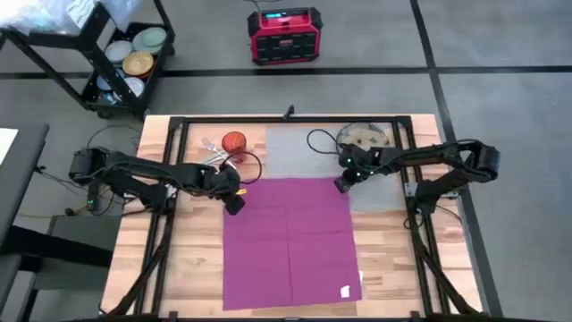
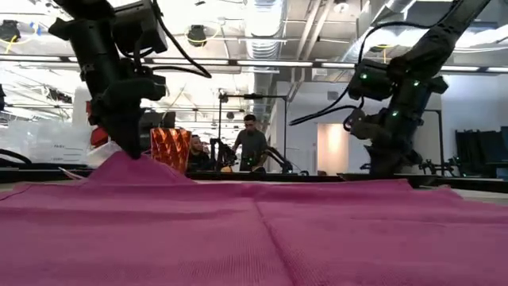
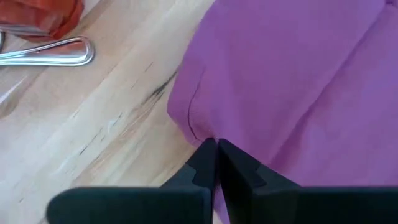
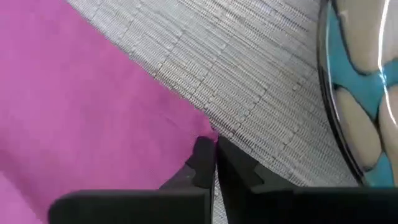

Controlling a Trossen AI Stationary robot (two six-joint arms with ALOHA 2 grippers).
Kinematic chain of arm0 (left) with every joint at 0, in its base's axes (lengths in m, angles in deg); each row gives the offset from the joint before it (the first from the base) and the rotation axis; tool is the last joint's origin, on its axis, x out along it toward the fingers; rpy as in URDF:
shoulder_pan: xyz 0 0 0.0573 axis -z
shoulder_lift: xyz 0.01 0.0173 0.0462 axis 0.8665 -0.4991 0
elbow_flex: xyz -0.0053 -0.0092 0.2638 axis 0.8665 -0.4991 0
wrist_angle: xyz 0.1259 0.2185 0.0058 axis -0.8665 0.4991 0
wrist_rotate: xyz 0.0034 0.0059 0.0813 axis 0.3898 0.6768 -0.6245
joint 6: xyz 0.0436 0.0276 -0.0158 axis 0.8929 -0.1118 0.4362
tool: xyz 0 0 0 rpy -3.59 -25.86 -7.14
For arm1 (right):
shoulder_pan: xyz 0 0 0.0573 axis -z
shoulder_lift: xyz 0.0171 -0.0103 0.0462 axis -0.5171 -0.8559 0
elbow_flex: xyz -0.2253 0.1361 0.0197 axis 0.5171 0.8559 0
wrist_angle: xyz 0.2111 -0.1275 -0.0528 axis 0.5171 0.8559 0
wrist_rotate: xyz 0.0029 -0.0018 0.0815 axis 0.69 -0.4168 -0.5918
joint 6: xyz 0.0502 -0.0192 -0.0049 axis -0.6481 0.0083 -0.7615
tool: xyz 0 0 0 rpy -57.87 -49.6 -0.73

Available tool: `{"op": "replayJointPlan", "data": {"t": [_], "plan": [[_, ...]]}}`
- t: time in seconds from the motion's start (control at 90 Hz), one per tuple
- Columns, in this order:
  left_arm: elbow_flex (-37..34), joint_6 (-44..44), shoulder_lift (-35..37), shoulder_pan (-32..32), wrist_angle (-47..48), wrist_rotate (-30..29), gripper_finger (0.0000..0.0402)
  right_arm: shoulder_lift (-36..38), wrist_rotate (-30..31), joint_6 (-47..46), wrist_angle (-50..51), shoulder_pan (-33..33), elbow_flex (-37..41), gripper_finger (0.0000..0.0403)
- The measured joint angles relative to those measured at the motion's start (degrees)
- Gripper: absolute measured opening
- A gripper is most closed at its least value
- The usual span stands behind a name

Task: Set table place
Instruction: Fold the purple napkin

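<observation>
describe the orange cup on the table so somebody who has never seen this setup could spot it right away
Start at the wooden table and go to its far left part, beside the grey mat. There the orange cup stands next to the steel cutlery, just beyond the magenta napkin and the left gripper. It is the only orange, faceted thing there.

A robotics lab or workshop. Exposed ducts [image 2: 266,32] and ceiling strip lights run overhead, people [image 2: 252,143] stand among more arm rigs well behind the left gripper [image 2: 131,151], and beyond the plank table [image 1: 188,259] sit a wheeled cart [image 1: 98,54] and red power unit [image 1: 284,36].
</observation>
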Motion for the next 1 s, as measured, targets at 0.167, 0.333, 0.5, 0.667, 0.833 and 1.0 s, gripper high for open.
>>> {"op": "replayJointPlan", "data": {"t": [0.167,0.333,0.5,0.667,0.833,1.0], "plan": [[0.0,0.0,0.7,0.0,0.1,0.0,0.0000,5.1,0.1,-0.6,3.7,-0.8,-0.2,0.0000],[1.4,1.1,1.4,0.0,1.1,0.0,0.0000,9.2,0.0,-1.7,3.0,-1.3,-0.3,0.0000],[4.1,2.4,1.4,0.2,4.6,0.0,0.0000,11.9,-1.9,-3.1,3.6,-1.9,-0.3,0.0000],[6.7,2.5,1.4,1.3,8.1,0.6,0.0000,14.2,-3.8,-4.7,5.7,-4.7,-0.3,0.0000],[9.5,2.4,1.4,3.7,12.0,1.3,0.0000,17.3,-3.8,-7.2,7.3,-8.4,-0.4,0.0000],[11.3,1.6,1.4,6.1,14.6,2.0,0.0000,20.5,-3.8,-9.9,7.9,-11.0,-0.4,0.0000]]}}
